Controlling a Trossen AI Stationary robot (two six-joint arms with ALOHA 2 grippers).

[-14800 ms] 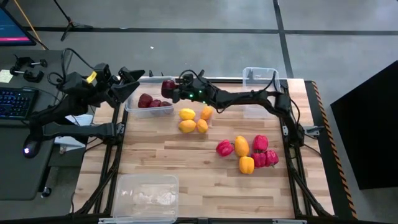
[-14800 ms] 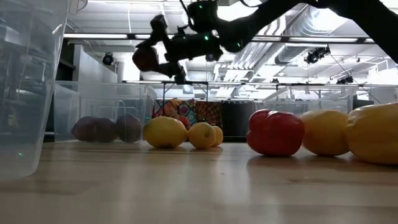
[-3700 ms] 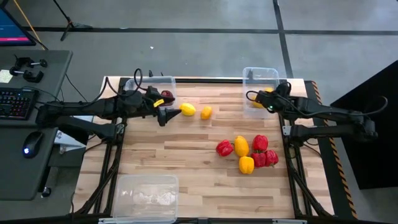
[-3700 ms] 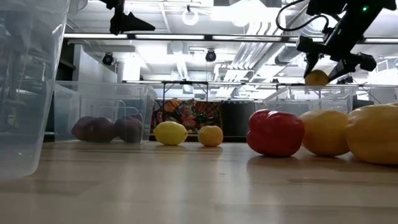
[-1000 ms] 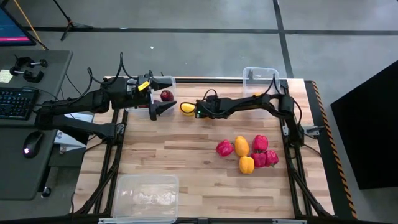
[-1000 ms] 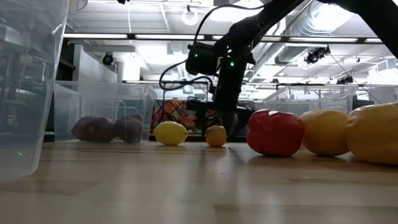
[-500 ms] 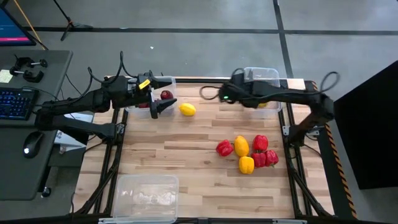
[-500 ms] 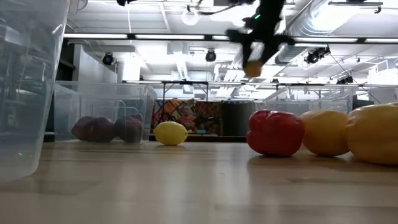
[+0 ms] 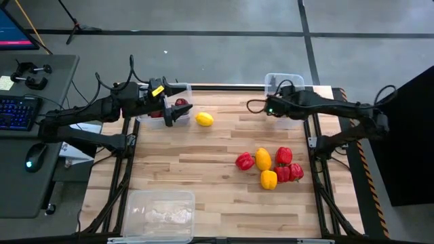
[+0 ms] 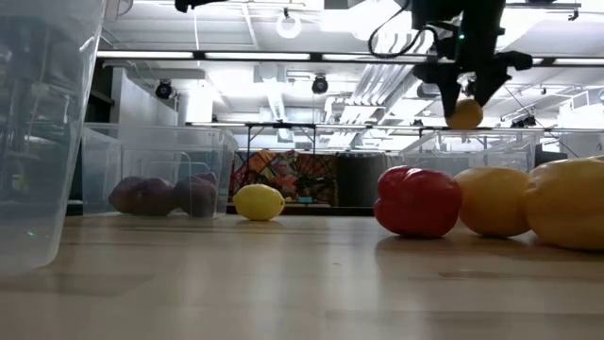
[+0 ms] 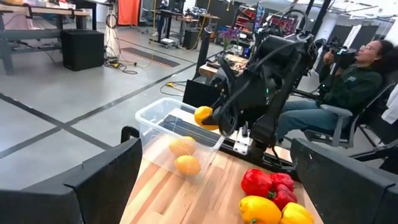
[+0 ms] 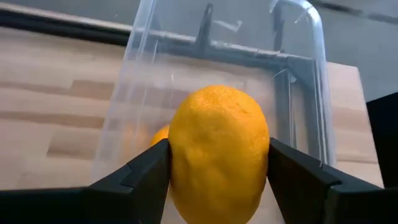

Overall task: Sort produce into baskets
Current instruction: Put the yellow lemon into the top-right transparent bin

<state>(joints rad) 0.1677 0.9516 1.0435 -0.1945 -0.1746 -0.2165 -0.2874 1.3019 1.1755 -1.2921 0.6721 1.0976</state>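
Observation:
My right gripper (image 10: 465, 106) is shut on a yellow-orange lemon (image 12: 219, 152), high over the left rim of the far-right basket (image 9: 286, 87). That basket holds two lemons (image 11: 185, 155). One more lemon (image 9: 204, 119) lies on the table. The far-left basket (image 9: 178, 89) holds dark maroon fruits (image 10: 160, 195). My left gripper (image 9: 178, 116) hovers open above that basket, with nothing between its fingers. Red and yellow peppers (image 9: 271, 166) lie in a cluster on the table's right half. My right gripper pinches the lemon by two opposite sides (image 12: 174, 155) between its two fingers (image 12: 140, 177). The fingers slant down from above. The lemon hangs below them (image 10: 465, 114), lifted clear of table and basket.
A third clear basket (image 9: 160, 214) stands at the near left corner, its wall (image 10: 38, 132) filling the left of the low view. A seated person (image 11: 348, 87) shows beyond the table's right side. Bare wood lies between the lone lemon and the peppers.
My right gripper has taken one lemon off the table beside the other. It has risen and swung toward the table's far right, over the far-right basket's edge. The lemon is lifted clear; the other lemon stayed put.

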